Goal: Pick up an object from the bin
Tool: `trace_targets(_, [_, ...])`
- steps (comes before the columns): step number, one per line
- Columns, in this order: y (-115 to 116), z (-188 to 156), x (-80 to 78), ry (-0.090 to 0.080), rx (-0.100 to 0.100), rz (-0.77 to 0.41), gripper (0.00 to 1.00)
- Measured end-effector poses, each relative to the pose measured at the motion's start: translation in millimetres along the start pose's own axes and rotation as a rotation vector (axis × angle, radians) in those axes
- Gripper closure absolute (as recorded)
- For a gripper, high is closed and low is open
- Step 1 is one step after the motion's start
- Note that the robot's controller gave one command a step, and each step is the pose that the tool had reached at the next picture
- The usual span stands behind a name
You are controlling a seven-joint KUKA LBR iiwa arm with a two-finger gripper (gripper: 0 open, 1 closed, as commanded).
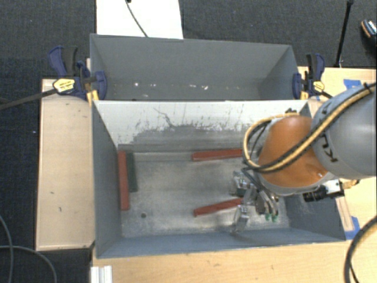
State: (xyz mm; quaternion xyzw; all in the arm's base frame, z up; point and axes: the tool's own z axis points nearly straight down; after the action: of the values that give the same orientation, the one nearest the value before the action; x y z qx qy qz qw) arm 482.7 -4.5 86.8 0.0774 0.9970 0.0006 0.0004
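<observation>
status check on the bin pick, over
Gripper low at bin's near right corner. Nearest red stick flat on the floor, its end at the gripper. Back stick and left stick lie apart, out of the way.

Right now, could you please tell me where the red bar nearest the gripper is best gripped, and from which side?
Probably from above, across the narrow width of the red bar, around its middle. It lies flat on the bin floor, running left to right, with bare floor along both long sides. Its right end lies by the gripper.
</observation>
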Motion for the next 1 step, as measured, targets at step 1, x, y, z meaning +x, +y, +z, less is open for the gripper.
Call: trace_targets(1, [27.4, 17.2, 3.0, 0.005, 0.0, 0.157, 0.0])
